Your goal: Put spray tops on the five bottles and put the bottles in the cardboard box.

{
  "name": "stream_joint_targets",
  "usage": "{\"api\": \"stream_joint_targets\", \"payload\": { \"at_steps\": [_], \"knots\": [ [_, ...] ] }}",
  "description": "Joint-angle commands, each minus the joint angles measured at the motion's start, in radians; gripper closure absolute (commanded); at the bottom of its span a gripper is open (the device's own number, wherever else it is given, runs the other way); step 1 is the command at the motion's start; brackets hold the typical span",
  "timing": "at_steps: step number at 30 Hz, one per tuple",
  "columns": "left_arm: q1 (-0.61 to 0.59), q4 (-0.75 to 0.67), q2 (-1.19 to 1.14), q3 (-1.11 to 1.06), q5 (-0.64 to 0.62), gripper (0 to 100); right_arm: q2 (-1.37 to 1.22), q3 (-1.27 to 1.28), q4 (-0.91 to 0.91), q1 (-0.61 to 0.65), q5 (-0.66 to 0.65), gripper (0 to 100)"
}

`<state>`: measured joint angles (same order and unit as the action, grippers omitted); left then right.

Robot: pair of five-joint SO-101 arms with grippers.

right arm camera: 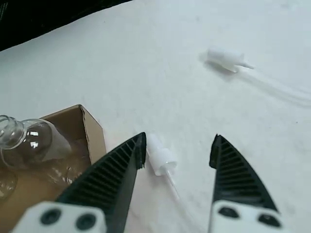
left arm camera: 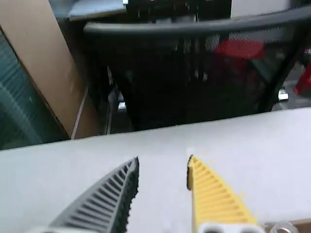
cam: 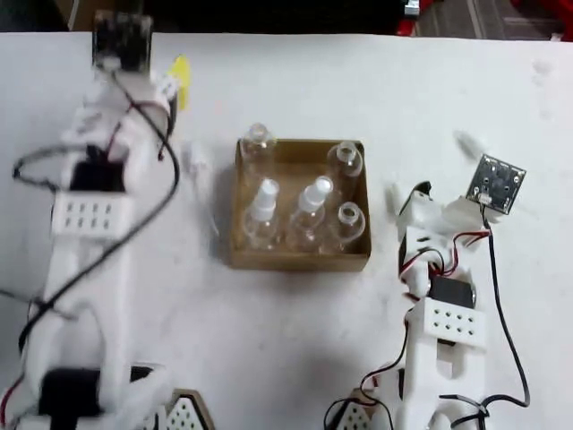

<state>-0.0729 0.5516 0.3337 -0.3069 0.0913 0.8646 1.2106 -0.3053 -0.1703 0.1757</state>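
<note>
The cardboard box (cam: pixel 300 260) stands mid-table with five clear bottles upright in it. Two bottles (cam: pixel 262 213) (cam: pixel 312 208) wear white spray tops; three (cam: pixel 257 143) (cam: pixel 345 161) (cam: pixel 347 222) have bare necks. My right gripper (right arm camera: pixel 177 143) is open just right of the box, low over the table, with a loose spray top (right arm camera: pixel 160 158) lying between its fingers, untouched. Another spray top (right arm camera: pixel 226 60) with its tube lies farther off. A third spray top (cam: pixel 195 161) lies left of the box. My left gripper (left arm camera: pixel 163 167) is open and holds nothing, near the table's far left edge.
A black mesh chair (left arm camera: pixel 194 73) and a brown board (left arm camera: pixel 43 77) stand beyond the table's far edge. The box corner (right arm camera: pixel 90 126) and a bottle (right arm camera: pixel 26 138) sit close beside my right gripper. The arms' cables (cam: pixel 501 313) trail over the table.
</note>
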Motion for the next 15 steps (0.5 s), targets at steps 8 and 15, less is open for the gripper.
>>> {"api": "stream_joint_targets", "payload": {
  "at_steps": [8, 15],
  "knots": [
    [-0.019, 0.736, -0.862, 0.973, -0.143, 85, 0.010, -0.005, 0.022, 0.012, 0.002, 80.8],
    [-0.051, 0.985, -1.322, 1.553, -0.298, 84, 0.010, -0.005, 0.022, 0.012, 0.002, 80.8]
  ]
}}
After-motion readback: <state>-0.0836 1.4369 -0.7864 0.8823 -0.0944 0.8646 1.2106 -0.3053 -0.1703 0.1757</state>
